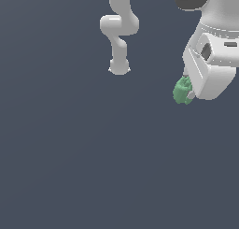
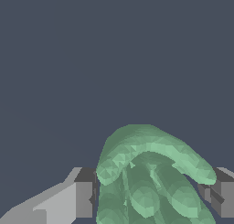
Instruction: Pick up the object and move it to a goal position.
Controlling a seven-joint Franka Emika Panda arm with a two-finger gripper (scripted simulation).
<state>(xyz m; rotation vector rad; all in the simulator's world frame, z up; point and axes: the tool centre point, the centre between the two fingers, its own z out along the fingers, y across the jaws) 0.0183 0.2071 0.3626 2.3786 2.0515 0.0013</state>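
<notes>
Exterior view. You see the white arm reaching in from the upper part of the exterior view's right, its gripper (image 1: 188, 93) closed around the object (image 1: 182, 90), a small lumpy green blob held at the fingertips, against a plain dark grey-blue background. No surface edge or goal marker is visible here, so you cannot tell how high the load is carried.

Wrist view. Here the object (image 2: 151, 177) fills the gap between the two grey fingers (image 2: 84, 193), touching both. It reads as matte and ridged, built of curved, rounded lobes with an arching band across the top. Judge it light, given its size beside the gripper, and probably rigid, though softness cannot be confirmed. Its bumps offer uneven contact, so it may pivot between the pads; you would do best gripping across the broad middle, as the jaws appear to do now.
</notes>
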